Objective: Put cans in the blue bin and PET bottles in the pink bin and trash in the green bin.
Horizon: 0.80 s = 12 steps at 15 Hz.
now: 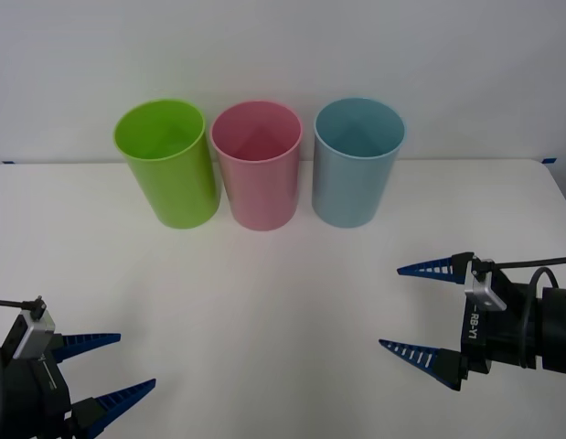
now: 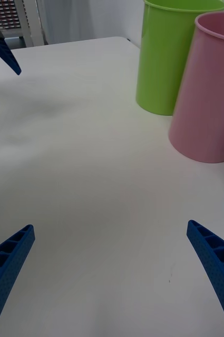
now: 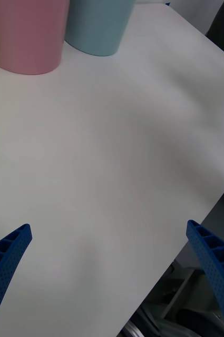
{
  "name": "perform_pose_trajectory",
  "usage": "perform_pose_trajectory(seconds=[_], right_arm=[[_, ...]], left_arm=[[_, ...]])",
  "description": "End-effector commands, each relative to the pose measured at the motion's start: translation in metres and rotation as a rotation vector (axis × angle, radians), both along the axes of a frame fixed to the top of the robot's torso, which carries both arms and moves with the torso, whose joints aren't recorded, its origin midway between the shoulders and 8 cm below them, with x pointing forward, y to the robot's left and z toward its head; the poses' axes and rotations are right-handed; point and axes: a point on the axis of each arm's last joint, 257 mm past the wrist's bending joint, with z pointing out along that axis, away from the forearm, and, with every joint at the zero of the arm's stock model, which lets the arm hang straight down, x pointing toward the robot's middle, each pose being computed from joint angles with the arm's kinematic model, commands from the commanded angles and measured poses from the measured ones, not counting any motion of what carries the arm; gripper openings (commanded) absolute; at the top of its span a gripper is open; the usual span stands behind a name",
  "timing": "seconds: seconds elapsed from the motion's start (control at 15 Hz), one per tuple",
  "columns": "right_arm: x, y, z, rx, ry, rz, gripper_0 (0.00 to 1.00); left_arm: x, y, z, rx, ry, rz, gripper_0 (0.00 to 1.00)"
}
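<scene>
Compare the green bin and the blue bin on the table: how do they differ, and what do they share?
The green bin is lime-coloured; the blue bin is light blue. The green bin stands at the row's left end, the blue bin at its right end, with the pink bin between. Both are upright, round-rimmed cups.

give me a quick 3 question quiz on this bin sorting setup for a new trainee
1. Multiple choice: which bin stands in the middle of the row? A) green bin B) pink bin C) blue bin
2. True or false: the right hand is shut on a can.
3. Fill in: the bin nearest the robot's left side is the ____ bin.

Key
1. B. The pink bin stands between the green bin and the blue bin at the back of the white table.
2. False. The right hand is open and holds nothing, over the table; the left hand is open too, near the front edge.
3. Green.
</scene>
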Motion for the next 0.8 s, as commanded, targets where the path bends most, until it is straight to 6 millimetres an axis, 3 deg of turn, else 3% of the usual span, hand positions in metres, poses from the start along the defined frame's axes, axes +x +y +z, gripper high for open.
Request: perform_pose_trajectory(seconds=[0.07,0.8], right_arm=[[0.0,0.0,0.0,0.0,0.0,0.0,1.0],[0.0,0.0,0.0,0.0,0.0,0.0,1.0]], left_arm=[[-0.0011,0.0006,-0.0006,-0.002,-0.004,0.005,1.0],[-0.0011,0.0006,-0.0006,-0.002,-0.004,0.005,1.0]])
